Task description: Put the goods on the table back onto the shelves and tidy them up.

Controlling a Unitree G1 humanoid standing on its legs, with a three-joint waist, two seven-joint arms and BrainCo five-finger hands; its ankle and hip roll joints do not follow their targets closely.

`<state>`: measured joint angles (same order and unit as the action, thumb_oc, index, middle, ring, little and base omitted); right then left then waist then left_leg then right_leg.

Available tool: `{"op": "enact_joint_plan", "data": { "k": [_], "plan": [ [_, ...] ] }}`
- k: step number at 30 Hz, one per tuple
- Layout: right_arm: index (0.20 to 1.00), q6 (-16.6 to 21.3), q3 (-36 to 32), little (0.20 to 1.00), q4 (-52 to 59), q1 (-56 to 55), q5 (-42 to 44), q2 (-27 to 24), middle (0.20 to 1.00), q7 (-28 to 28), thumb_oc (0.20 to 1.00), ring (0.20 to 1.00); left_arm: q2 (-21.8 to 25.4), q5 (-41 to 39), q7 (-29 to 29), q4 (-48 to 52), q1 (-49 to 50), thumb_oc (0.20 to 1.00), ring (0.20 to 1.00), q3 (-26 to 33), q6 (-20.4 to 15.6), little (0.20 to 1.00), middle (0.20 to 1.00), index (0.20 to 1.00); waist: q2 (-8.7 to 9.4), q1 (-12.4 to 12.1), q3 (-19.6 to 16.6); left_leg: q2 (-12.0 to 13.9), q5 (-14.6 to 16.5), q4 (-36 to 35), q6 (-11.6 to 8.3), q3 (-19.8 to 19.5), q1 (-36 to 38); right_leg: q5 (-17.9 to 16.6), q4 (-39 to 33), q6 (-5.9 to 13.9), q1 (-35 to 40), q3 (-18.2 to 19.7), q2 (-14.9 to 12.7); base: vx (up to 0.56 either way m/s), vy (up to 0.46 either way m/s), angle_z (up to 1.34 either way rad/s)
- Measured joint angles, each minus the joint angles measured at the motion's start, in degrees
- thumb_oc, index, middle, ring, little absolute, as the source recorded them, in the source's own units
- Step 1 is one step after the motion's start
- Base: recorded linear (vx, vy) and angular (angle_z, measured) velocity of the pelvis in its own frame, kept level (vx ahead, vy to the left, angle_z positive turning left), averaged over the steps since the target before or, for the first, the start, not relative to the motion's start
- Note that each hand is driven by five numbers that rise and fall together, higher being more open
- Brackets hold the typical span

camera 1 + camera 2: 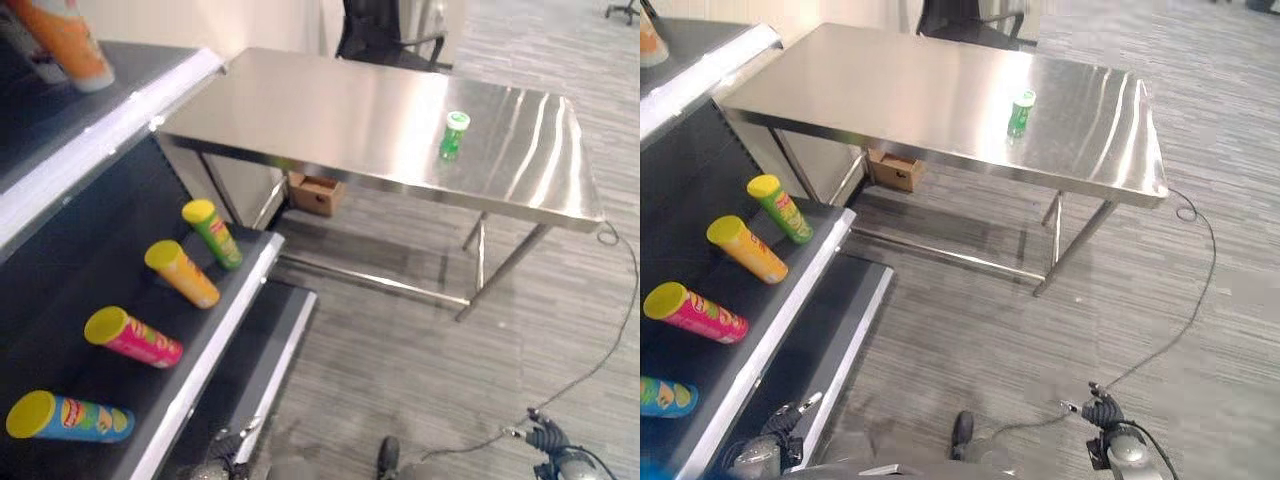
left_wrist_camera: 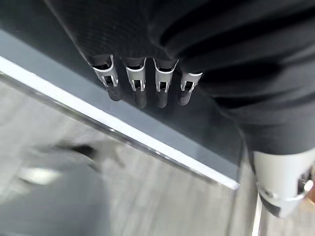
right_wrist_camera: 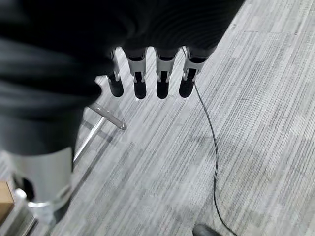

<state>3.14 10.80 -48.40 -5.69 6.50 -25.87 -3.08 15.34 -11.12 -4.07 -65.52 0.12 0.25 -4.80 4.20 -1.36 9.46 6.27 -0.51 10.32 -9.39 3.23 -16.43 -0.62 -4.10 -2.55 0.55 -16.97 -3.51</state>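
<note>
A small green can with a white lid stands upright on the steel table, near its right end. On the dark shelf at my left stand a green tube, an orange tube, a pink tube and a blue tube, all with yellow lids. My left hand hangs low beside the shelf's front edge, its fingers straight and holding nothing. Over the floor my right hand also hangs low, far from the table, its fingers straight and bare.
An orange bottle stands on the upper shelf board. A cardboard box sits under the table's far side, and a black office chair stands behind the table. A lower shelf ledge juts out towards the grey floor.
</note>
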Motion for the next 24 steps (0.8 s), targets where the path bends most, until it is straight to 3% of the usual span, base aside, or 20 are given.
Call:
{"op": "enact_joint_plan", "data": {
  "k": [1,2,3,5,6,7,8,9,11,12,14,16,17,18,19,20,21,22,23,24],
  "plan": [
    [1.000,0.11,1.36,1.000,-0.20,1.20,-0.41,0.07,1.000,-0.13,1.000,1.000,-0.36,0.00,0.07,-0.58,0.27,1.000,1.000,0.01,-0.02,1.000,1.000,1.000,-0.70,-0.46,0.50,-0.77,-1.11,-5.11,0.40,0.95,-1.69,0.05,-2.02,0.31,1.57,-0.27,0.94,0.41,-0.019,-0.71],
    [1.000,0.12,2.50,1.000,-0.37,2.16,-1.65,0.00,1.000,-0.12,1.000,1.000,-0.89,0.06,0.11,-1.27,0.06,1.000,1.000,0.00,0.01,1.000,1.000,1.000,-2.73,-0.46,0.98,-1.54,-1.18,-12.66,0.13,1.79,-2.82,0.37,-2.00,0.55,2.62,-1.46,1.76,0.29,0.010,-0.25],
    [1.000,0.15,2.61,1.000,-0.34,2.41,-2.12,0.13,1.000,-0.13,1.000,1.000,-1.23,0.08,0.16,-1.99,-0.29,1.000,1.000,0.01,0.01,1.000,1.000,1.000,-3.71,-0.84,1.51,-1.63,-1.71,-15.95,-0.87,3.53,-3.82,0.83,-2.00,0.89,3.57,-1.74,2.27,0.31,0.021,-0.11],
    [1.000,0.22,2.59,1.000,0.60,1.69,-2.19,0.78,1.000,-0.13,1.000,1.000,-1.13,0.11,0.53,-1.94,0.31,1.000,1.000,0.86,0.06,1.000,1.000,1.000,-3.65,-1.80,1.60,-0.32,-2.26,-11.81,0.05,10.09,-5.68,2.79,-2.02,3.03,6.04,-0.62,1.65,0.33,0.062,-0.29],
    [1.000,0.38,2.62,1.000,1.04,1.27,-2.27,1.24,1.000,-0.14,1.000,1.000,-1.14,0.21,0.54,-1.92,1.62,1.000,1.000,1.77,0.05,1.000,1.000,1.000,-3.06,-2.13,1.15,0.28,-2.89,-6.59,1.36,10.32,-4.52,4.31,-2.01,4.95,7.96,1.13,0.72,0.38,0.103,-0.62],
    [1.000,0.64,2.73,1.000,1.56,0.95,-2.82,1.36,1.000,-0.16,1.000,1.000,-1.38,0.22,0.54,-1.95,3.27,1.000,1.000,2.44,0.07,1.000,1.000,1.000,-3.33,-2.33,0.10,0.54,-2.36,-4.40,1.12,9.99,-2.08,5.70,-2.00,6.64,9.33,2.78,0.51,0.36,0.126,-0.44],
    [1.000,0.76,3.03,1.000,1.89,0.42,-3.96,2.06,1.000,-0.22,1.000,1.000,-1.03,0.24,0.53,-2.07,3.97,1.000,1.000,2.73,0.20,1.000,1.000,1.000,-2.25,-1.70,-0.43,-1.30,-4.24,-5.03,3.70,9.98,-0.94,7.18,-1.95,7.62,10.64,4.21,-0.88,0.42,0.151,-0.30],
    [1.000,0.75,3.66,1.000,2.20,0.03,-4.33,2.65,1.000,0.03,1.000,1.000,-0.53,0.24,0.46,-1.49,3.89,1.000,1.000,3.23,0.20,1.000,1.000,1.000,-0.15,-1.91,-0.91,-3.18,-4.13,-5.23,3.79,10.48,-0.39,8.09,-1.51,7.76,10.63,5.32,-2.79,0.40,0.151,-0.19],
    [1.000,0.74,3.64,1.000,2.00,1.50,-4.38,5.08,1.000,0.10,1.000,1.000,1.43,0.24,0.46,-1.10,2.83,1.000,1.000,3.73,0.46,1.000,1.000,1.000,3.24,-2.59,-0.92,-5.07,-2.59,-5.20,6.24,12.28,1.03,8.25,2.62,7.80,9.40,7.21,-4.80,0.43,0.179,-0.56],
    [1.000,0.85,3.19,1.000,2.08,2.27,-4.42,6.41,1.000,0.10,1.000,1.000,0.89,0.22,1.18,-1.56,2.08,1.000,1.000,3.50,1.23,1.000,1.000,1.000,3.60,-3.55,-1.04,-5.05,-1.68,-6.93,8.93,14.70,4.76,7.69,8.11,9.32,8.67,7.28,-5.07,0.42,0.203,-0.77],
    [1.000,1.43,3.12,1.000,2.98,2.05,-4.46,6.74,1.000,0.12,1.000,1.000,-0.19,0.23,1.32,-2.13,2.19,1.000,1.000,2.85,1.76,1.000,1.000,1.000,2.64,-3.66,-1.59,-5.19,-1.19,-9.61,10.20,15.91,9.76,7.55,21.17,13.39,6.01,5.99,-5.50,0.22,0.116,-0.59],
    [1.000,1.28,2.49,1.000,4.67,1.67,-5.08,6.54,1.000,-0.39,1.000,1.000,-0.65,0.55,2.01,-2.46,2.25,1.000,1.000,1.07,1.54,1.000,1.000,1.000,2.12,-2.95,-2.02,-5.76,-1.24,-11.34,11.04,14.69,12.59,7.98,39.15,17.51,-2.80,4.91,-8.24,0.13,0.105,0.06],
    [1.000,1.24,2.48,1.000,4.81,0.76,-6.25,6.22,1.000,-0.54,1.000,1.000,-0.76,0.80,2.14,-1.74,2.21,1.000,1.000,0.26,1.03,1.000,1.000,1.000,2.43,-2.56,-2.03,-6.35,-0.56,-11.53,11.60,13.61,12.98,8.26,42.96,18.35,-5.88,5.65,-8.51,0.28,0.119,0.77],
    [1.000,1.02,1.49,1.000,5.23,-0.21,-6.64,5.96,1.000,-0.60,1.000,1.000,-1.04,1.23,2.18,-0.28,3.06,1.000,1.000,-1.27,0.96,1.000,1.000,1.000,2.91,-1.74,-1.78,-8.12,-0.01,-11.88,14.04,11.56,13.98,7.18,52.93,18.60,-11.78,5.84,-11.14,0.31,0.038,0.84],
    [1.000,0.92,0.17,1.000,5.45,-0.91,-6.64,5.87,1.000,-0.82,1.000,1.000,-1.30,1.24,2.48,0.11,3.65,1.000,1.000,-2.32,1.10,1.000,1.000,1.000,2.70,-1.34,-1.63,-9.14,0.70,-12.29,15.36,10.67,15.55,7.21,54.62,18.42,-13.50,5.58,-12.98,0.31,-0.028,0.76],
    [1.000,0.83,-0.82,1.000,5.65,-1.27,-6.63,5.78,1.000,-1.03,1.000,1.000,-1.42,1.27,2.87,0.42,4.33,1.000,1.000,-3.10,1.21,1.000,1.000,1.000,2.06,-1.01,-1.39,-9.47,0.94,-12.45,15.56,9.76,16.82,7.94,51.83,17.03,-13.37,4.21,-14.38,0.13,-0.059,0.51],
    [1.000,0.84,-2.22,1.000,6.96,-1.93,-6.62,5.25,1.000,-1.57,1.000,1.000,-2.06,1.27,2.80,1.15,5.29,1.000,1.000,-3.38,1.13,1.000,1.000,1.000,0.84,-0.88,-1.54,-9.60,1.47,-12.42,15.76,9.11,17.13,7.82,42.27,15.25,-12.67,2.40,-15.56,0.21,-0.244,0.88],
    [1.000,1.02,-4.32,1.000,9.40,-2.39,-6.60,3.98,1.000,-1.87,1.000,1.000,-2.14,1.28,2.46,3.47,6.18,1.000,1.000,-3.38,1.02,1.000,1.000,1.000,-0.82,-0.33,-0.50,-9.64,0.92,-12.37,17.79,7.81,17.30,6.33,28.54,13.63,-12.49,1.00,-16.80,0.18,-0.221,0.79],
    [1.000,1.08,-4.60,1.000,9.38,-2.75,-6.55,3.57,1.000,-1.81,1.000,1.000,-2.06,1.38,1.95,3.90,6.06,1.000,1.000,-3.27,0.90,1.000,1.000,1.000,-1.38,-0.73,-0.10,-9.28,1.29,-12.36,15.52,6.10,18.38,5.53,25.03,13.24,-12.70,1.66,-16.30,0.24,-0.293,0.71],
    [1.000,1.35,-6.22,1.000,9.15,-2.81,-6.51,3.58,1.000,-1.94,1.000,1.000,-2.06,2.01,1.21,3.85,6.23,1.000,1.000,-3.10,0.86,1.000,1.000,1.000,-1.93,-1.00,-0.31,-9.06,1.61,-12.58,14.04,5.13,18.40,4.19,16.42,13.73,-11.18,4.45,-14.61,0.13,-0.153,0.36]
  ]
}}
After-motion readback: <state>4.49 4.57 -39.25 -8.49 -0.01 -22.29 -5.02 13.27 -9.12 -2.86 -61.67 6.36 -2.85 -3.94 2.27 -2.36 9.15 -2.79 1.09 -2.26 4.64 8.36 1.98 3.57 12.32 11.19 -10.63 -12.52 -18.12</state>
